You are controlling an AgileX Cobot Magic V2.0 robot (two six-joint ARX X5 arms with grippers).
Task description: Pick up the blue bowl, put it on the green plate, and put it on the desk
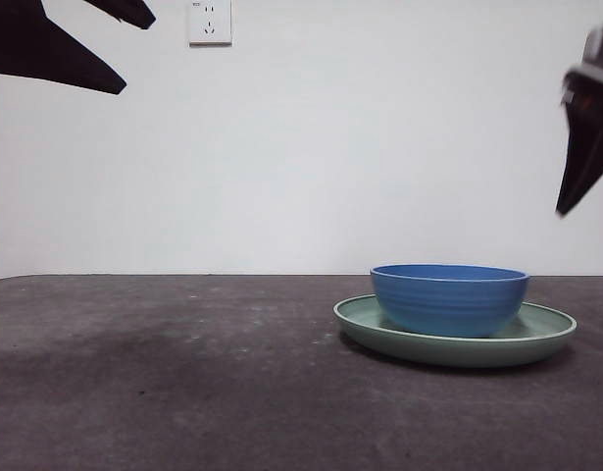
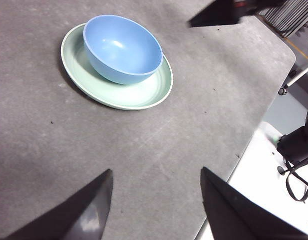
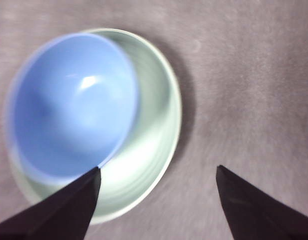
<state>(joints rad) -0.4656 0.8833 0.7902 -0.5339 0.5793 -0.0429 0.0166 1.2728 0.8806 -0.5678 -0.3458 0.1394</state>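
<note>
Black right end effector (image 3: pixel 156 200) spread wide, empty, above the green plate (image 3: pixel 159 135). Blue bowl (image 1: pixel 449 297) upright on that plate, off-centre, plate flat on the desk (image 1: pixel 183 373). Left end effector (image 2: pixel 156 205) likewise wide, well away from the plate.

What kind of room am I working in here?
Probably a lab or test room: a bare white wall with one socket, a scuffed grey desk, and office-like gear past its edge.

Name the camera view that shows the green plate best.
The left wrist view: the green plate shows sharp with nearly its whole rim, the blue bowl resting on it. The front view gives only its edge-on profile; the right wrist view is blurred.
</note>
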